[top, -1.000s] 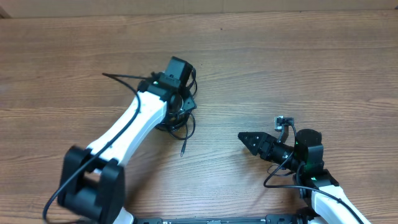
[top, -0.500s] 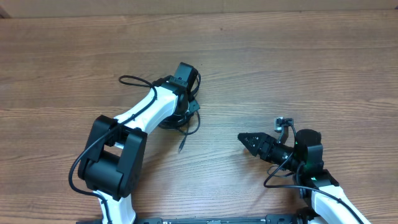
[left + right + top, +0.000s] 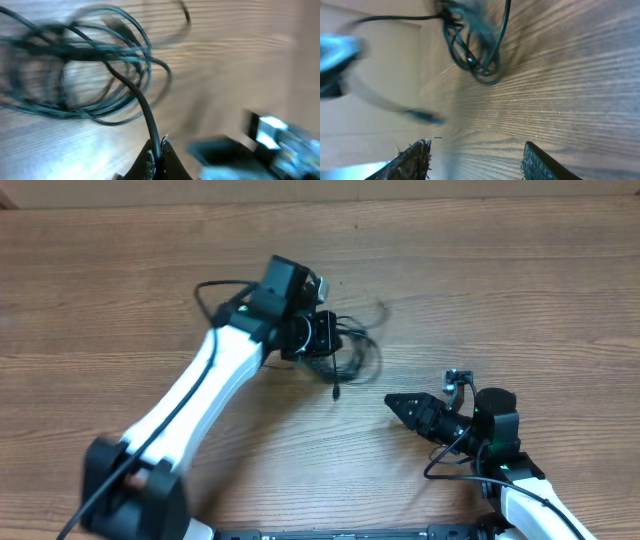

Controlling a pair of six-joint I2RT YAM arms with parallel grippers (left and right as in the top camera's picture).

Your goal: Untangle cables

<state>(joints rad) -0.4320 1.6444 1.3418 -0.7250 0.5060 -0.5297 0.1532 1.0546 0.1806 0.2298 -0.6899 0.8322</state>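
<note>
The cables [image 3: 352, 352] form a blurred tangle of loops just above the middle of the overhead frame, over the wooden worktop [image 3: 520, 280]; whether they touch it I cannot tell. The left jaws are clenched on one strand, which rises from the bottom centre of the left wrist view into the tangle at upper left. The right jaws, at lower right of the overhead frame, stand released with nothing between them; the cables lie apart from them, up and to the left.
</note>
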